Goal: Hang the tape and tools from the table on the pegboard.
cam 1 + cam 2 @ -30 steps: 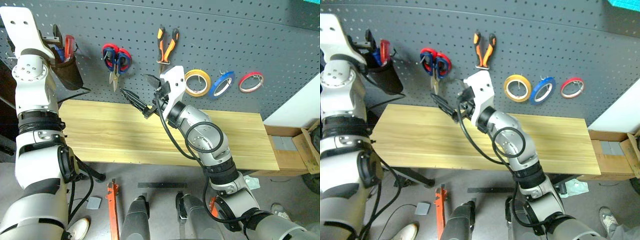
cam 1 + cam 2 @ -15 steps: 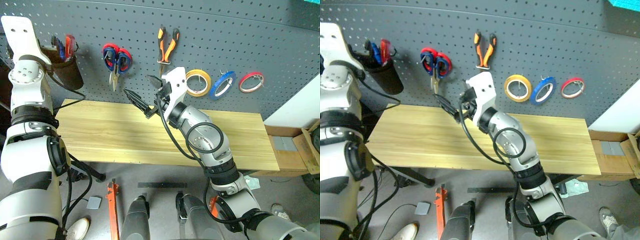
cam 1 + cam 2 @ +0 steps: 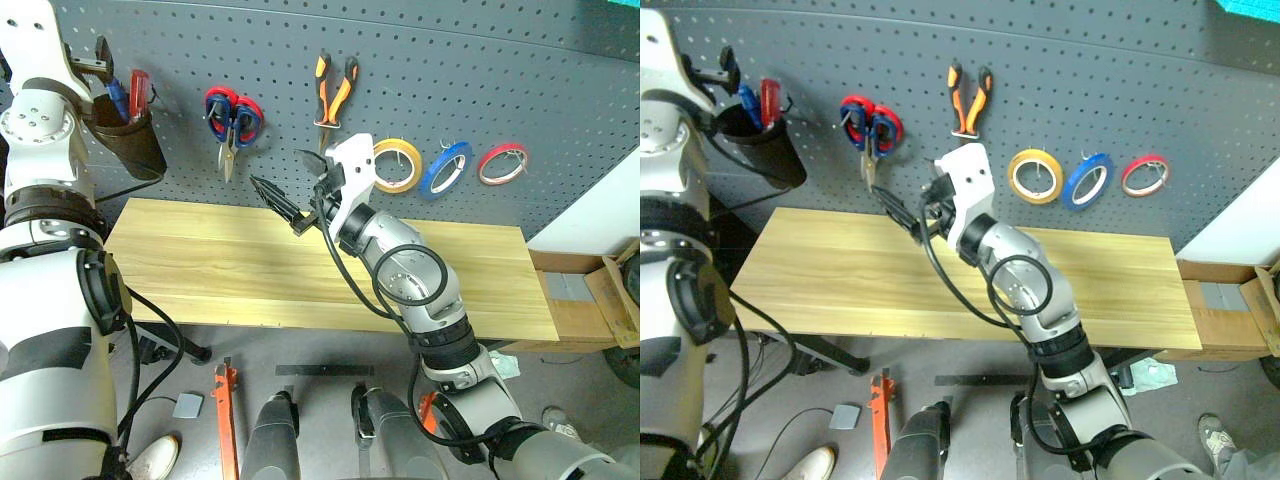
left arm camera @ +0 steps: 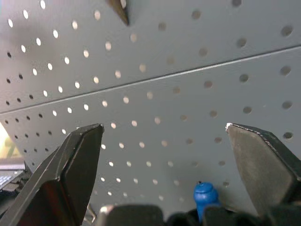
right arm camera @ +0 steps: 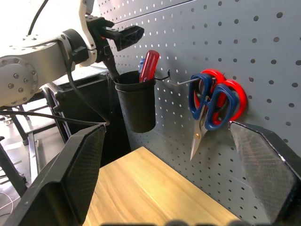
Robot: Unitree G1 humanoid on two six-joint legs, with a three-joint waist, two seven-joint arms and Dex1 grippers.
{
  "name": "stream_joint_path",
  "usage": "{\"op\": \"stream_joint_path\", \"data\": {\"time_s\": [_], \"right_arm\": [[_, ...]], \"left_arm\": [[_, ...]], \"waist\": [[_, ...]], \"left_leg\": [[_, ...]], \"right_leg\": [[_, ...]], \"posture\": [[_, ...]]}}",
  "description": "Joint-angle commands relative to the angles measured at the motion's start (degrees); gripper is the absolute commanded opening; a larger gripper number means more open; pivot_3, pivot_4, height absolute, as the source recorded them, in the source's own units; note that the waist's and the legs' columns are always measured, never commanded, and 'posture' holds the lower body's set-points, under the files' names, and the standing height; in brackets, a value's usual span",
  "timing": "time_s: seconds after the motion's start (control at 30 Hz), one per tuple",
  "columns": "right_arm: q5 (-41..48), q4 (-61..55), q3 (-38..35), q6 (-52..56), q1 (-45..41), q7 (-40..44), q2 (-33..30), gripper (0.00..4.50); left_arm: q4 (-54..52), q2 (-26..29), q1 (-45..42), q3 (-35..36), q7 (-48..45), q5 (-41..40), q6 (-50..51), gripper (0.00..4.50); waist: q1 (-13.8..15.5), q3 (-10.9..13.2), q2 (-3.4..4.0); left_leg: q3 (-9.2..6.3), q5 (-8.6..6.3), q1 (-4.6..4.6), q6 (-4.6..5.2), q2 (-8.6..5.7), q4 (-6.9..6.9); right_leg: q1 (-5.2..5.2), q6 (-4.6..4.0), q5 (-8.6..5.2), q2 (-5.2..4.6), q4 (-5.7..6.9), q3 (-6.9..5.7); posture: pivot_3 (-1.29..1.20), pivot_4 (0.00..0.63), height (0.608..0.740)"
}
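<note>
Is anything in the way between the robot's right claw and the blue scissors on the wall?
No, nothing visible is. The right gripper is open and empty, aimed at the blue-handled scissors, with only air between. They already hang on a pegboard hook, in front of the red-handled scissors.

Pegboard (image 3: 560, 90): matt dark grey perforated panel, bare metal hooks. Table (image 3: 200, 265): light wood-grain top, smooth satin finish. Pliers (image 3: 334, 88): glossy orange-and-black grips. Scissors (image 3: 233, 118): shiny metal blades, glossy blue and red plastic handles. Cup (image 3: 135, 140): matt black plastic. Tape (image 3: 446, 166): smooth glossy blue roll.
</note>
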Motion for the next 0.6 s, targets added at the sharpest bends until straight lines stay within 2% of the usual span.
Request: {"op": "stream_joint_path", "data": {"time_s": [0.03, 0.6], "right_arm": [[0.1, -2.7, -1.2, -0.4, -0.3, -0.2, 0.0, 4.5], [-0.3, -3.0, -1.8, -0.1, -0.6, -0.6, -0.6, 4.5]], "left_arm": [[-1.4, 0.3, 1.4, 0.2, 0.2, -0.3, -2.4, 4.49], [3.2, 0.7, -5.5, -2.5, -0.5, 3.1, -2.4, 4.49]], "waist": [[0.0, 0.0, 0.0], [-0.1, 0.0, 0.0]], "left_leg": [[0.01, 0.0, 0.01, 0.0, 0.0, 0.0], [0.03, 0.0, 0.0, 0.0, 0.0, 0.0]], "right_leg": [[0.0, 0.0, 0.0, 0.0, 0.01, 0.01], [0.0, 0.0, 0.0, 0.08, 0.01, 0.0]], "posture": [[-0.02, 0.205, 0.74], [-0.03, 0.209, 0.74]]}}
